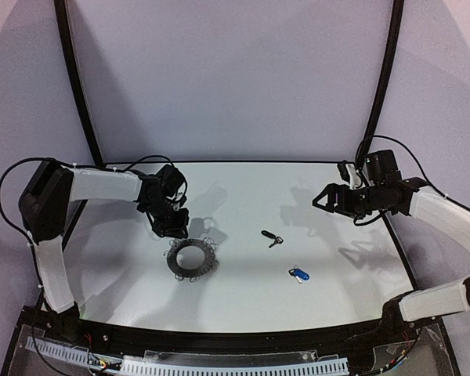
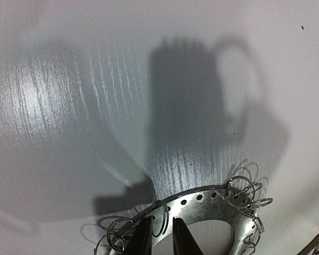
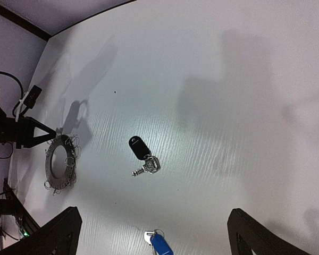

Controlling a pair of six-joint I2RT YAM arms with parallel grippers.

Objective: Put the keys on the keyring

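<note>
Black fingertips (image 2: 142, 240) of my left claw (image 2: 163, 241) sit close together, with only a thin gap between them. They are right at the rim of the keyring (image 2: 207, 204), and a bit of the grey metal shows in the gap. I cannot tell if the claw is pinching the ring or only touching it. Thin wire loops (image 2: 244, 188) hang in bunches around the rim, some just beside the fingertips. In the top view, the left claw points down at the far left edge of the keyring, which lies flat on the white table (image 1: 337, 266).

My right claw (image 3: 153, 213) is wide open and holds nothing. It hangs over the right side of the table, well apart from the ring. Below it I see the two keys. The black key (image 3: 138, 146) lies near the middle of the table, to the right of the keyring. The blue key (image 3: 160, 244) lies nearer the front edge, a little to the right of the black one. Both keys lie loose on the table, apart from each other and from the ring.
</note>
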